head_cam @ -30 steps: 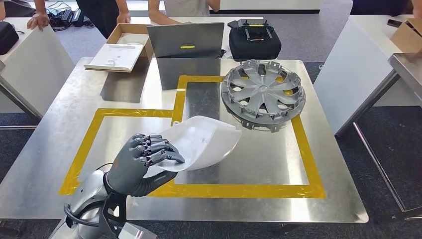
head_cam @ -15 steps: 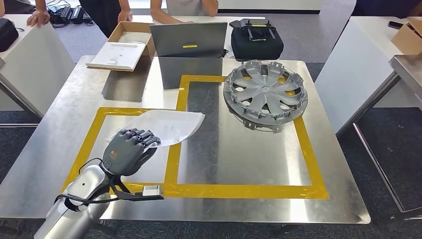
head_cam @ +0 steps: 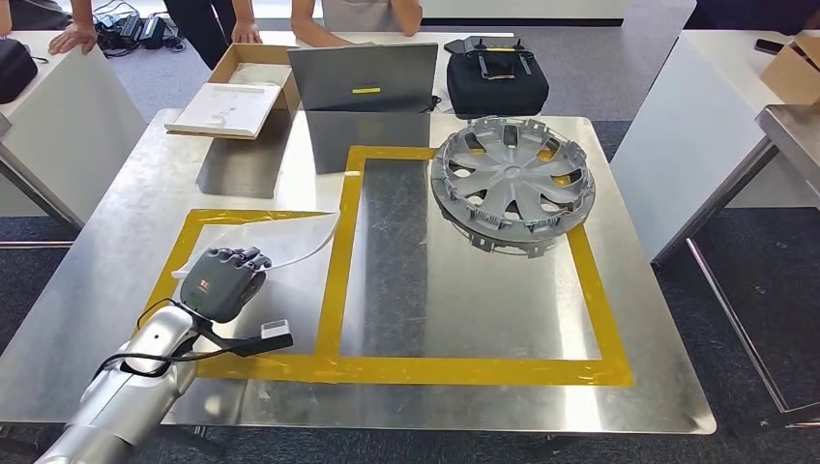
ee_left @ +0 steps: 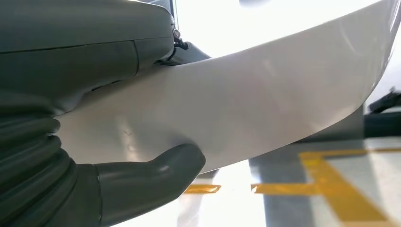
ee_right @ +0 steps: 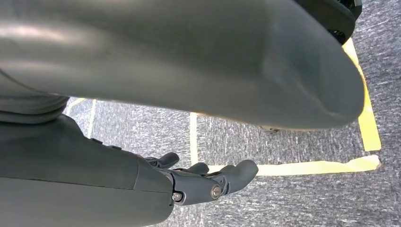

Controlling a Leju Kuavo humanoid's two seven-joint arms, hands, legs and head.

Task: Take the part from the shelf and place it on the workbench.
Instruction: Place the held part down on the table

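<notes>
The curved white plastic panel (head_cam: pixel 280 239) lies low over the left yellow-taped square of the shiny steel workbench (head_cam: pixel 464 319); whether it touches the metal I cannot tell. The left hand (head_cam: pixel 224 282) grips its near edge, thumb (ee_left: pixel 161 172) underneath, dark fingers above. The right hand (ee_right: pixel 208 182) hangs over carpet, loosely curled, holding nothing. This looks like the placing step; next, settle the panel and release. A silver hubcap (head_cam: pixel 511 184) sits well apart.
</notes>
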